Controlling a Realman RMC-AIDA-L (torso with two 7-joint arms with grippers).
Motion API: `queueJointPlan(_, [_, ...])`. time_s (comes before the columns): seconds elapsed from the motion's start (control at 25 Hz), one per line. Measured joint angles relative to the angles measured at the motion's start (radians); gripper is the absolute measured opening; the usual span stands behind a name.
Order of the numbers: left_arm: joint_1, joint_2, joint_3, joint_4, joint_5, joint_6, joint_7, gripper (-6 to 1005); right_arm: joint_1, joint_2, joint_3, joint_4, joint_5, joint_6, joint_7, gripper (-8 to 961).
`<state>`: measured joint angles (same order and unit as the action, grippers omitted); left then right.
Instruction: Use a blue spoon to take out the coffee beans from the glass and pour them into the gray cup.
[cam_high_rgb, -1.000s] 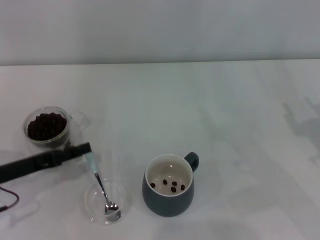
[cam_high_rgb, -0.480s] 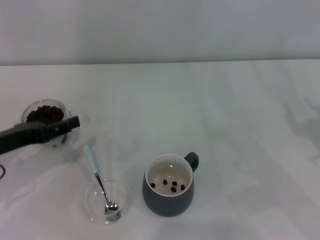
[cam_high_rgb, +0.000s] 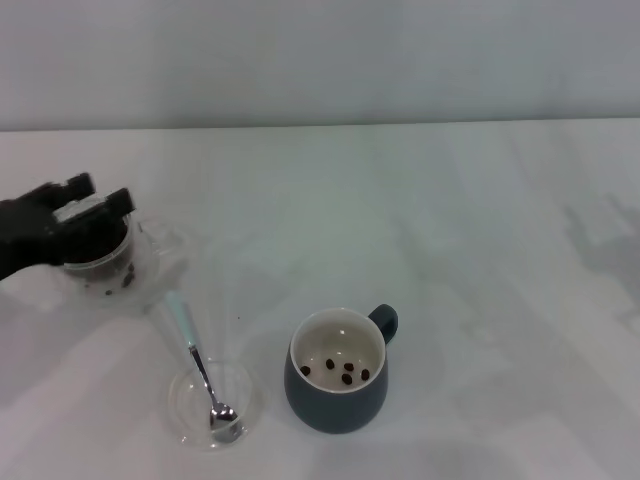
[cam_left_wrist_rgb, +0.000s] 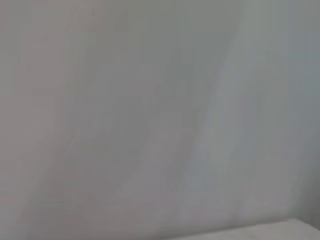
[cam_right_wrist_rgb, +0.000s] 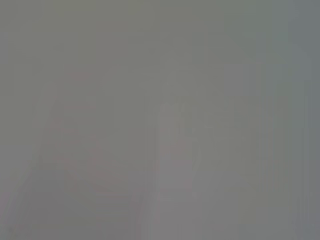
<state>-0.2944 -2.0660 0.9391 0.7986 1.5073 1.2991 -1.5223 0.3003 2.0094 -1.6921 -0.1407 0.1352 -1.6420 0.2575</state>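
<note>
In the head view, my left gripper (cam_high_rgb: 100, 192) hovers at the far left, above the glass (cam_high_rgb: 138, 262), and hides most of it; its fingers stand apart and hold nothing. A few coffee beans (cam_high_rgb: 126, 277) show through the glass wall. The blue spoon (cam_high_rgb: 190, 340) lies free on the table, its pale handle pointing toward the glass and its metal bowl resting in a flat clear dish (cam_high_rgb: 180, 410). The gray cup (cam_high_rgb: 337, 395) stands right of the dish, with several coffee beans (cam_high_rgb: 346, 373) on its cream bottom. My right gripper is out of view.
The white table (cam_high_rgb: 480, 300) stretches to the right of the gray cup and behind it, to a pale wall. Both wrist views show a blank grey surface, the left one also a pale table edge at the bottom.
My left gripper has drawn away from the spoon handle, back and to the left, and now sits over the glass. The spoon stays lying in the dish.
</note>
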Motion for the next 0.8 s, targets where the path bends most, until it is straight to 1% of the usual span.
queueJointPlan(0.04, [0.028, -0.008, -0.003, -0.004, -0.042, 0.002, 0.086, 713, 0.001, 0.0, -0.001, -0.004, -0.008, -0.001, -0.004, 630])
queueJointPlan(0.12, [0.055, -0.013, -0.001, -0.018, -0.082, 0.002, 0.171, 713, 0.002, 0.0, -0.001, -0.011, -0.026, -0.001, -0.012, 630])
queueJointPlan(0.36, [0.092, -0.011, -0.004, -0.096, -0.212, 0.001, 0.367, 714, 0.002, -0.001, -0.02, -0.017, -0.038, -0.012, -0.027, 630])
queueJointPlan(0.48, [0.13, -0.013, -0.005, -0.104, -0.287, -0.002, 0.471, 714, 0.004, -0.001, -0.046, -0.018, -0.038, -0.026, -0.027, 630])
queueJointPlan(0.6, [0.157, -0.012, -0.007, -0.137, -0.388, -0.004, 0.557, 714, 0.004, 0.0, -0.071, -0.027, -0.039, -0.027, -0.028, 630])
queueJointPlan(0.68, [0.162, -0.009, -0.029, -0.162, -0.424, -0.005, 0.603, 713, 0.004, 0.001, -0.094, -0.029, -0.039, -0.027, -0.029, 630])
queueJointPlan(0.8, [0.163, -0.007, -0.099, -0.182, -0.433, -0.006, 0.654, 713, 0.005, 0.001, -0.146, -0.03, -0.039, -0.03, -0.033, 630])
